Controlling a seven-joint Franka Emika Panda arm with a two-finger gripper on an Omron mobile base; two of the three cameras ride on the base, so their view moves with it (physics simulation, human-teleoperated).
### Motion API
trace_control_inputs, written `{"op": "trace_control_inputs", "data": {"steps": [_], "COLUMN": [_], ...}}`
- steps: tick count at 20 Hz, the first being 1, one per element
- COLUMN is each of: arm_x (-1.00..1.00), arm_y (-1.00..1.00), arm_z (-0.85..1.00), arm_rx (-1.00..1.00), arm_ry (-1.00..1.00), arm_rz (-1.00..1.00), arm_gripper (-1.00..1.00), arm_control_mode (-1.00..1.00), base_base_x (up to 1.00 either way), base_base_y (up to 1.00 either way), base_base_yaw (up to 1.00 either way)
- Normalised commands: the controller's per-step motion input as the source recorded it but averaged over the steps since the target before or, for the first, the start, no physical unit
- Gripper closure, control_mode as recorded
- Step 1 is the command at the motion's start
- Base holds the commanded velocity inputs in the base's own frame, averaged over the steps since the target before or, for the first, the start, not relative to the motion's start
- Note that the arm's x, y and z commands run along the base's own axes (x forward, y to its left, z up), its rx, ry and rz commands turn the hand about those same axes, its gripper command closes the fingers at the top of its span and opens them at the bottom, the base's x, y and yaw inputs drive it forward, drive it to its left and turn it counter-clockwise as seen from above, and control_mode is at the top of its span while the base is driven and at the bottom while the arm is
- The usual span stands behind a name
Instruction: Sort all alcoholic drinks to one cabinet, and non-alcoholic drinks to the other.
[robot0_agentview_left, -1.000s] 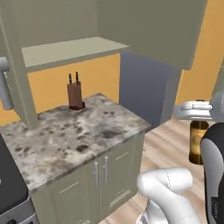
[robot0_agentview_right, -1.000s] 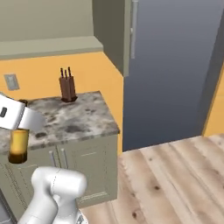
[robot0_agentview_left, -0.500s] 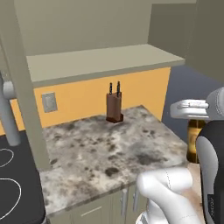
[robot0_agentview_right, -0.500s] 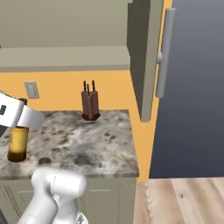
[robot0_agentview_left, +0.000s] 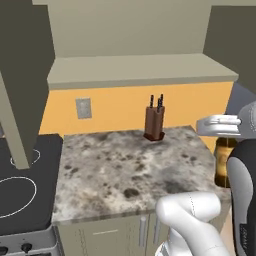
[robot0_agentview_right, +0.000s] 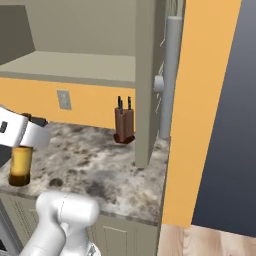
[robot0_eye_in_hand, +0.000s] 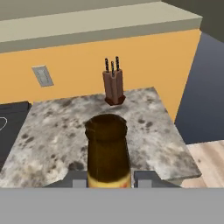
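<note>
In the left base view we see the gripper (robot0_agentview_left: 225, 131) at the right edge, closed on the neck of the brown beer bottle (robot0_agentview_left: 224, 162), which hangs in the air just off the right end of the speckled tabletop (robot0_agentview_left: 120, 165), with a knife block (robot0_agentview_left: 155, 121) standing at the tabletop's back and a black stove (robot0_agentview_left: 20, 192) to its left. In the right base view we find the gripper (robot0_agentview_right: 27, 141) at the left edge with the beer bottle (robot0_agentview_right: 21, 166) hanging below it over the tabletop's (robot0_agentview_right: 105, 170) near left part, the knife block (robot0_agentview_right: 123, 124) behind, beside an open cabinet door (robot0_agentview_right: 145, 85). In the hand view we look along the beer bottle (robot0_eye_in_hand: 107, 151), its neck clamped between the two fingertips (robot0_eye_in_hand: 79, 179), toward the tabletop (robot0_eye_in_hand: 52, 131), the knife block (robot0_eye_in_hand: 113, 86) and a wall outlet (robot0_eye_in_hand: 42, 75).
</note>
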Motion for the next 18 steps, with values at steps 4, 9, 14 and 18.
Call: {"op": "trace_control_inputs", "data": {"steps": [4,9,14,18], "arm_x": [0.16,0.02,-0.2,0.09], "arm_y": [0.0,0.0,0.05,0.06], "arm_z": [0.01,0.34,0.53,0.47], "arm_rx": [0.0,-0.03,-0.13,-0.14], "arm_ry": [0.0,-0.05,-0.27,-0.32], "arm_rz": [0.07,-0.03,-0.12,-0.1], "arm_gripper": [1.0,1.0,1.0,1.0], "arm_control_mode": [-1.0,-1.0,-1.0,-1.0], "base_base_x": [0.31,0.0,0.0,0.0], "base_base_y": [0.0,0.0,0.0,0.0], "base_base_yaw": [0.15,0.0,0.0,0.0]}}
